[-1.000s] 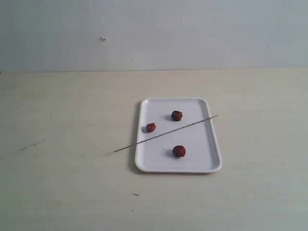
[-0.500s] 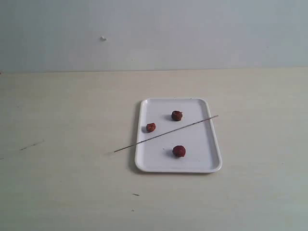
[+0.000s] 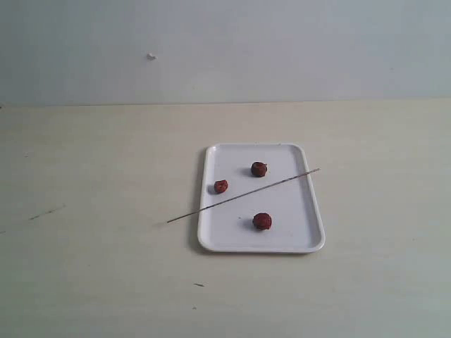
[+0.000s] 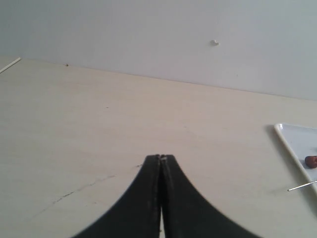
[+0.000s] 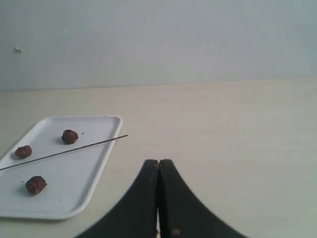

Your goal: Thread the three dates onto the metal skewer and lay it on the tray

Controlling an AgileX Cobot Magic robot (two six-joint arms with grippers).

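pale wooden table (image 3: 106,176), grey wall (image 3: 282,49)

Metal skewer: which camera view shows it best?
The exterior view: the whole metal skewer shows, lying across the tray, both ends overhanging. The right wrist view crops one end; the left wrist view catches only its tip.

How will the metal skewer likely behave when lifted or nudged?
The metal skewer looks thin and straight, so probably stiff and light. Resting across the tray rim with both ends overhanging, it may roll or pivot when nudged.
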